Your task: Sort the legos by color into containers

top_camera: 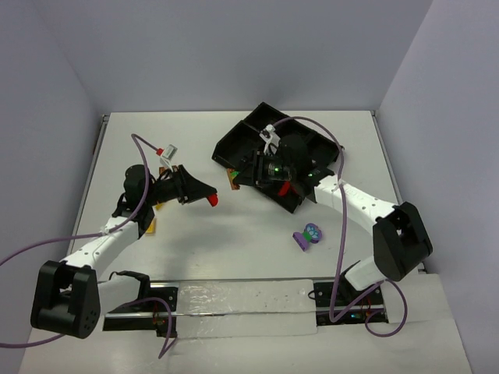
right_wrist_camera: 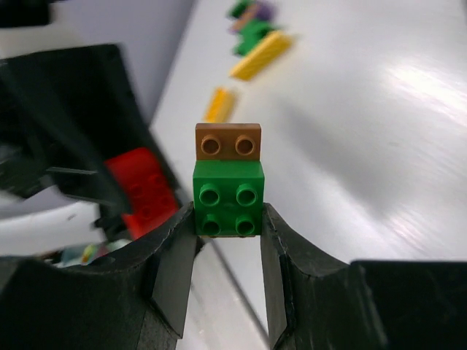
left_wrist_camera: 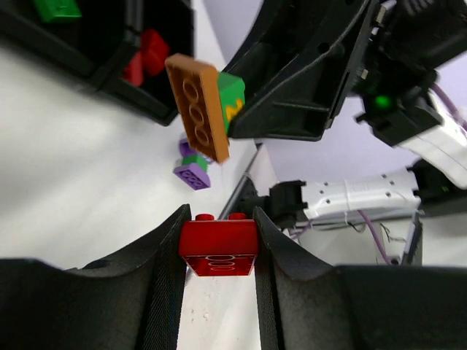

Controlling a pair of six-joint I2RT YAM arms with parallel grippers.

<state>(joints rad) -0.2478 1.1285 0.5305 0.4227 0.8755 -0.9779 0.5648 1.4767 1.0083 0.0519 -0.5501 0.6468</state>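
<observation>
While the left gripper [left_wrist_camera: 219, 222] pinches a red brick [left_wrist_camera: 219, 246] at lower centre, the right gripper [right_wrist_camera: 228, 215] clamps a green brick [right_wrist_camera: 228, 198] bearing an orange plate [right_wrist_camera: 228, 141]. At upper left, the tray [left_wrist_camera: 120, 89] has compartments holding red bricks [left_wrist_camera: 148, 57] and another green piece [left_wrist_camera: 55, 9].

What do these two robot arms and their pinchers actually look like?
Both are alike: the left arm and right arm have white tube-like links joined by chunky black joints. A purple cable loops along each. The left gripper and right gripper have two black curved fingers. A green light glows on the right wrist.
</observation>
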